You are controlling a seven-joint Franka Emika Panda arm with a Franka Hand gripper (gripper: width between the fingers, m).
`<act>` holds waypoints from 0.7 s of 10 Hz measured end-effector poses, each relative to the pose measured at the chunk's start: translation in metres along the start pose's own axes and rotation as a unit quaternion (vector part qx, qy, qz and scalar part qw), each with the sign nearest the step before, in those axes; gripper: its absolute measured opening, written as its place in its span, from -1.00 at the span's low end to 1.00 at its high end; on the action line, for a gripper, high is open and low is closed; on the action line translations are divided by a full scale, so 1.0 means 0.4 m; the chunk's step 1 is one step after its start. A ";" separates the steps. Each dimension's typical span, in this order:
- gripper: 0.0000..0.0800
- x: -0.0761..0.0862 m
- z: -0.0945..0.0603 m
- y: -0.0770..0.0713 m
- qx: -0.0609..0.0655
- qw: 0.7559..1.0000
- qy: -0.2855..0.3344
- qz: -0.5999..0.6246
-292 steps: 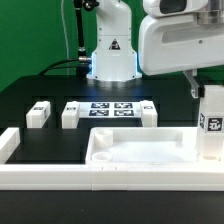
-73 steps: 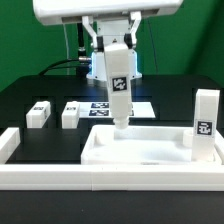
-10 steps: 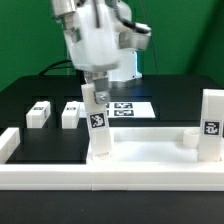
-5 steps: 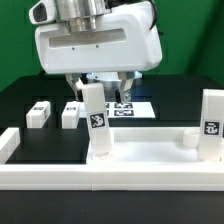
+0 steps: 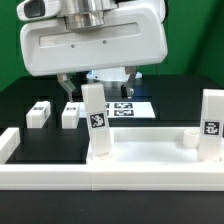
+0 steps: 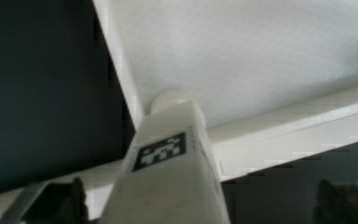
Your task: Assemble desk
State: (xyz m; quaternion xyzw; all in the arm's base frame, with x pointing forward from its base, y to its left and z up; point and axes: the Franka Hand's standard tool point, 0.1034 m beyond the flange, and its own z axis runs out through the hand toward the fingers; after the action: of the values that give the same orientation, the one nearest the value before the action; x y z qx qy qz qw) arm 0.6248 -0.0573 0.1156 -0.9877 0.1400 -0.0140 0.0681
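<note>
The white tabletop panel [image 5: 150, 152] lies rim up in front of me. One white leg [image 5: 95, 122] with a square tag stands upright in its corner at the exterior view's left. My gripper [image 5: 98, 84] hangs just over that leg's top, open, with a finger on either side and not touching it. In the wrist view the leg [image 6: 165, 160] rises between the dark fingertips [image 6: 60, 200] over the panel [image 6: 247, 60]. A second leg [image 5: 211, 124] stands upright at the panel's end on the exterior view's right. Two more legs [image 5: 38, 113] [image 5: 71, 113] lie on the black table.
The marker board [image 5: 126, 108] lies behind the panel, near the robot's base. A long low white border wall [image 5: 110, 182] runs along the front, with a short arm [image 5: 9, 142] at the exterior view's left.
Over the last second my gripper has turned square to the camera and its fingers now stand apart from the leg. The leg stays upright in the panel's corner.
</note>
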 end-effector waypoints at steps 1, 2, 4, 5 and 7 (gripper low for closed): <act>0.17 0.000 0.000 -0.001 0.000 1.000 0.000 0.021; -0.26 0.000 0.001 0.000 0.000 0.999 0.000 0.049; -0.28 -0.001 0.001 -0.002 0.001 0.993 0.000 0.119; -0.28 0.000 0.001 -0.006 0.002 0.985 0.000 0.174; -0.28 0.002 0.004 -0.024 0.001 0.946 -0.004 0.324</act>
State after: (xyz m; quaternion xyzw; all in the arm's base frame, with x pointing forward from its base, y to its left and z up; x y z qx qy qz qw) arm 0.6281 -0.0483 0.1155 -0.8892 0.4519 0.0128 0.0701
